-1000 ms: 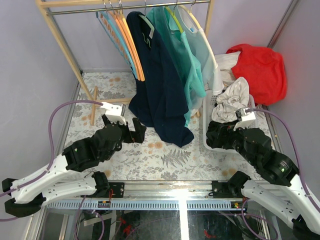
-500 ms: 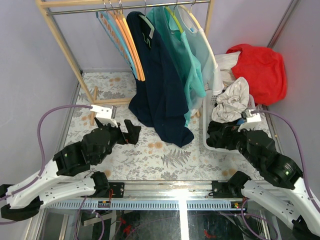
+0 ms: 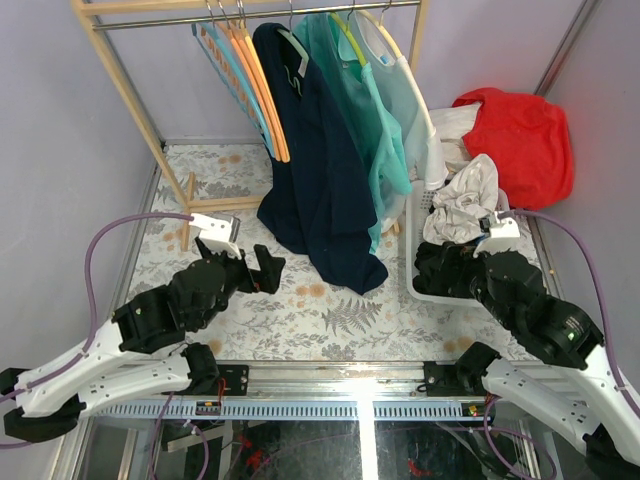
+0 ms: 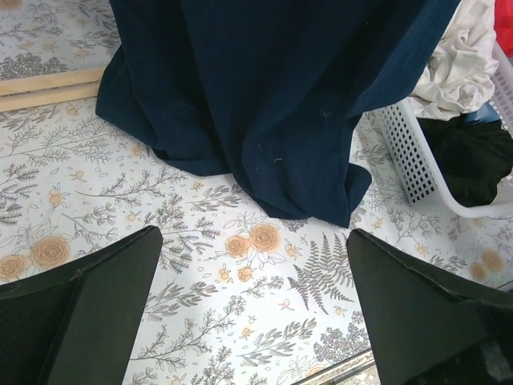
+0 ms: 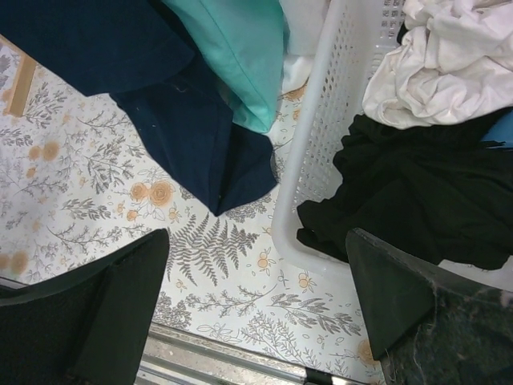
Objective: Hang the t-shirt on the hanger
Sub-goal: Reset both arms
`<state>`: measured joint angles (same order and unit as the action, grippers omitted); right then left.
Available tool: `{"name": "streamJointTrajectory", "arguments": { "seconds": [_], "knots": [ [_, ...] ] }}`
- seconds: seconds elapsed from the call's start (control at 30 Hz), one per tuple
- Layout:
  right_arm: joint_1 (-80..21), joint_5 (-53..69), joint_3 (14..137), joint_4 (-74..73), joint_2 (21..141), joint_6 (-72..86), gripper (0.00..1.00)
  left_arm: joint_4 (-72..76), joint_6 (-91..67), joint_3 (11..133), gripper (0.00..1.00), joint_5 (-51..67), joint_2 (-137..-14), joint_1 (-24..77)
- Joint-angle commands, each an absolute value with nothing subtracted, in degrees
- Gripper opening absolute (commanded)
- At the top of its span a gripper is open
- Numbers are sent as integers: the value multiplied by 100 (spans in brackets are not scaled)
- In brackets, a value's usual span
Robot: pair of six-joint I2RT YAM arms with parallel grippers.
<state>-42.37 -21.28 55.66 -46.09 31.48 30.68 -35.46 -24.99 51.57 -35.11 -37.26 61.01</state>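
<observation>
The navy t-shirt (image 3: pixel 325 190) hangs from the rack on the pale mint hanger (image 3: pixel 296 48), whose strip shows at the neck. Its hem rests on the flowered table. In the left wrist view the t-shirt (image 4: pixel 264 96) fills the top, with its hem beyond my fingertips. My left gripper (image 3: pixel 248 264) (image 4: pixel 255 241) is open over the tabletop just left of the hem, with nothing between its fingers. My right gripper (image 3: pixel 432 270) (image 5: pixel 256 241) is open and holds nothing, above the black clothes in the basket. A corner of the t-shirt (image 5: pixel 192 144) hangs ahead of it.
A wooden rack (image 3: pixel 130 90) carries orange hangers (image 3: pixel 262 90), a teal shirt (image 3: pixel 375 130) and a pale shirt on a yellow hanger (image 3: pixel 350 35). A white basket (image 5: pixel 317 152) of black and white clothes stands at the right, with a red garment (image 3: pixel 520 140) behind it.
My left arm has barely moved and stays near the t-shirt's hem. The right arm shifted only slightly. Both grippers stayed open.
</observation>
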Motion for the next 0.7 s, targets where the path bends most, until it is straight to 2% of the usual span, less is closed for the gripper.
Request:
{"name": "streamJointTrajectory", "arguments": {
  "seconds": [0.0, 0.3, 0.4, 0.67],
  "knots": [
    [-4218, -1930, 5895, -4528, 3403, 3233, 99, -3080, -2522, 5119, 100, -3679, -3656, 6070],
    [-4216, -2448, 6358, -5656, 4035, 3664, 98, -3322, -2813, 5427, 100, -3662, -3850, 6065],
    [-4215, -2496, 6103, -5466, 3739, 3633, 94, -3492, -2835, 5445, 100, -3824, -3842, 6069],
    [-4215, -2675, 5826, -5383, 3127, 3466, 95, -3953, -2873, 5686, 100, -4083, -3958, 6071]
  ]
}}
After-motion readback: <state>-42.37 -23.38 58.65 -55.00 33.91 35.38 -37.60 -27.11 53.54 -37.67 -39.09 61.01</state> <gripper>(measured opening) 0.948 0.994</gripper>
